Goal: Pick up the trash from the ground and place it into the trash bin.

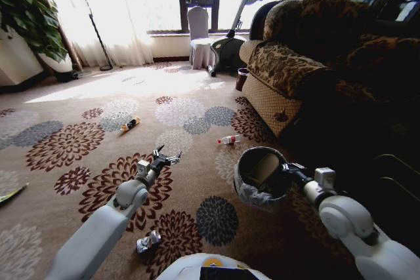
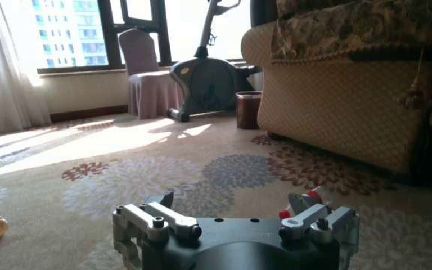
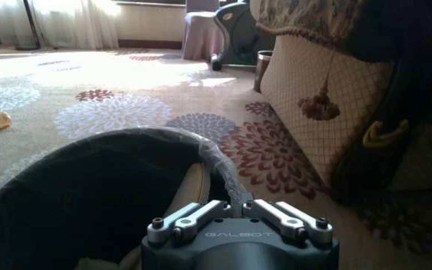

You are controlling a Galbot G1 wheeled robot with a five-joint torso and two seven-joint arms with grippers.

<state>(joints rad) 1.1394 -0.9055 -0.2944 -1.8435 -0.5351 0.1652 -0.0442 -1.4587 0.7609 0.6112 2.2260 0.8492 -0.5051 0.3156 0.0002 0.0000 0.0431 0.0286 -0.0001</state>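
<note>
While the right pincer (image 3: pixel 240 209) bore the raised word GALBOT on its housing, its fingers were pinched onto the rim of the trash bin (image 1: pixel 244 188), which it held off the flowered carpet (image 1: pixel 79 142) beside a patterned sofa (image 1: pixel 289 70). Inside the lined bin lay a pale, tan piece of trash (image 1: pixel 264 167). Left of that pincer, the left pincer (image 1: pixel 165 157) hung over the carpet with its fingers spread and nothing between them. Ahead of it, between the two pincers, lay a small clear bottle with a red cap (image 1: pixel 229 140); farther ahead and to its left lay an orange-black tube (image 1: pixel 130 124). Behind the left pincer, near the robot's base, sat a crumpled silvery wad (image 1: pixel 148 242).
</note>
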